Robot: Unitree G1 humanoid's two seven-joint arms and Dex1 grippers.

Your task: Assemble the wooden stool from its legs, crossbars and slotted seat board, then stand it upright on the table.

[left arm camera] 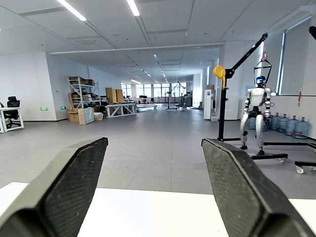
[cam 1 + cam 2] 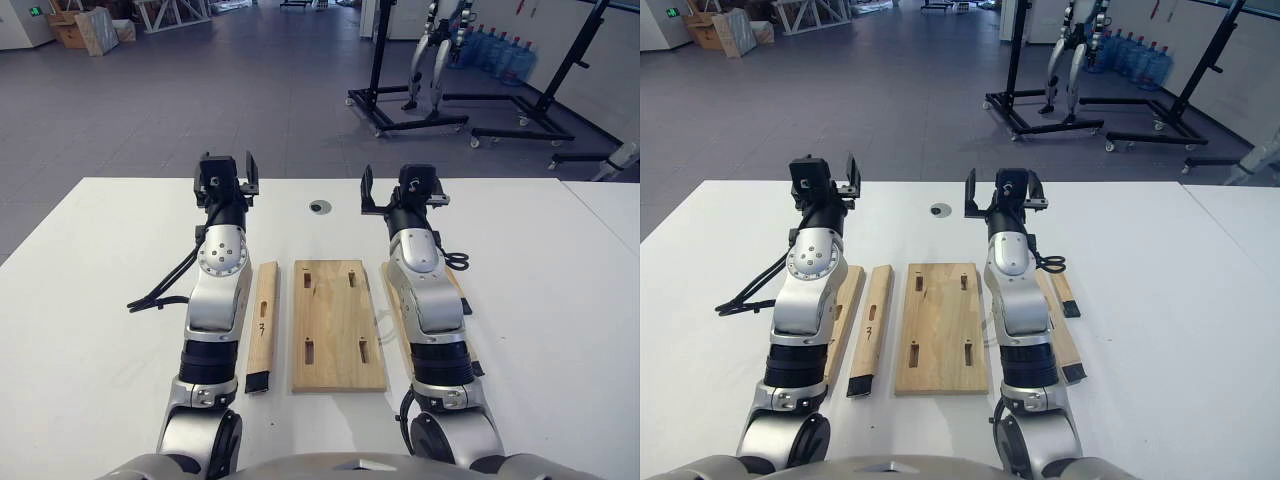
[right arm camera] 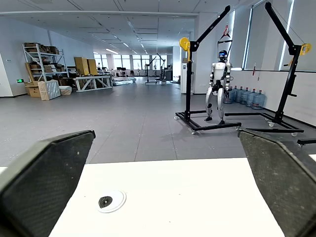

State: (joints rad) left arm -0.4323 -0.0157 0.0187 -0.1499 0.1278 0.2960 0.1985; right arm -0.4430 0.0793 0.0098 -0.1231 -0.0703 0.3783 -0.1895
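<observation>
The slotted seat board (image 2: 338, 325) lies flat in the middle of the white table (image 2: 90, 330), between my two arms. A wooden leg (image 2: 263, 325) with a black end lies just left of it. Another wooden piece (image 2: 847, 305) lies partly hidden under my left arm. To the right, two more wooden pieces (image 2: 1060, 335) (image 2: 1065, 293) lie beside my right arm. My left gripper (image 2: 226, 172) and right gripper (image 2: 402, 190) both hover open and empty near the table's far edge, past the parts. The left fingers (image 1: 64, 192) and right fingers (image 3: 44, 182) stand wide apart.
A round grommet hole (image 2: 320, 207) sits in the table between the grippers. A black cable (image 2: 160, 290) trails left of my left arm. Beyond the far edge is open floor with black wheeled stands (image 2: 420, 110).
</observation>
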